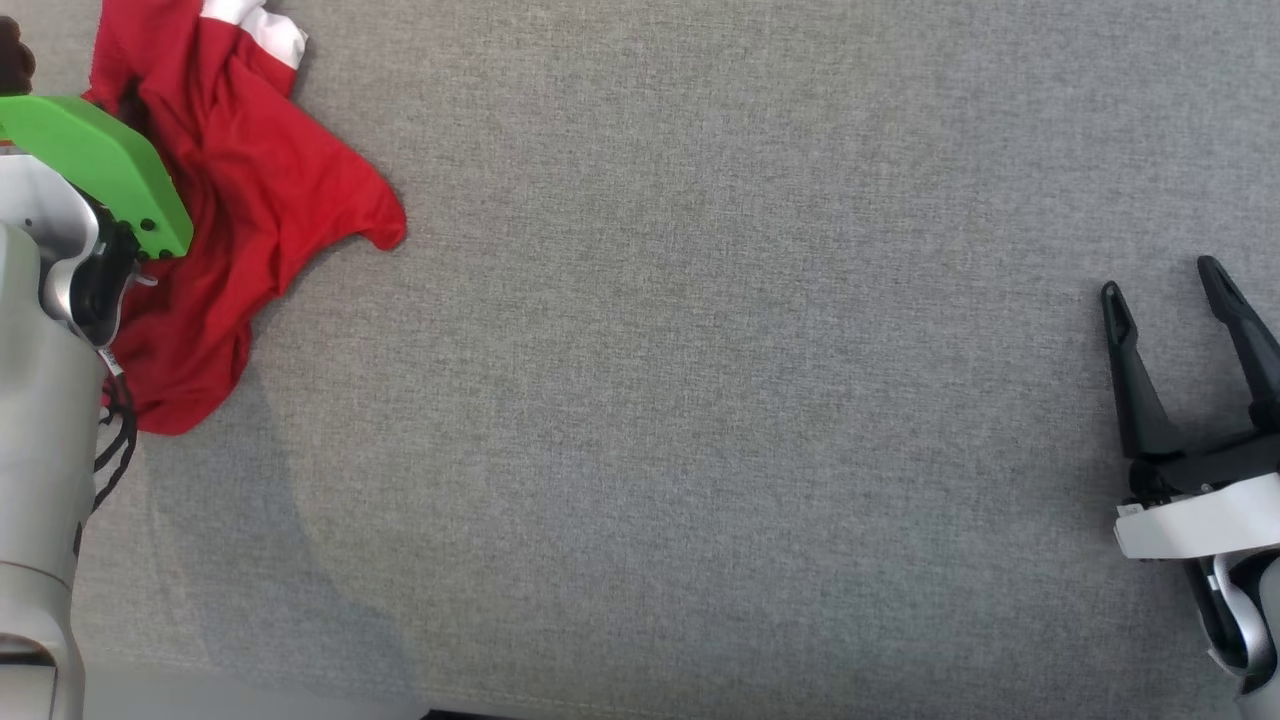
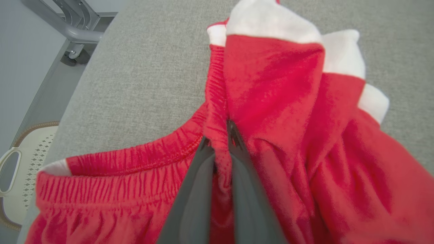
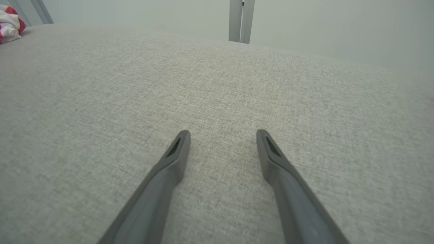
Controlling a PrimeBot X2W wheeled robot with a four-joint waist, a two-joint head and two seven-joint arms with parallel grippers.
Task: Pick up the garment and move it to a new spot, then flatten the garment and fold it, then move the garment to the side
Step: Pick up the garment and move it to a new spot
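A crumpled red garment (image 1: 250, 190) with white trim lies at the far left of the grey cloth-covered table (image 1: 700, 400). In the left wrist view the left gripper (image 2: 219, 135) is shut on a ridge of the garment's (image 2: 281, 112) elastic waistband, red cloth pinched between the two dark fingers. From the head camera the left arm's green wrist cover (image 1: 95, 165) hides those fingers. At the right edge the right gripper (image 1: 1165, 285) stands open above bare table, nothing between its fingers (image 3: 176, 152). A bit of the garment (image 3: 10, 22) shows far off to its left.
The table's left edge drops to a floor with a pale perforated basket (image 2: 23, 162) and a grey metal frame on a caster (image 2: 74, 34). A grey upright post (image 3: 240, 20) stands beyond the table's far edge.
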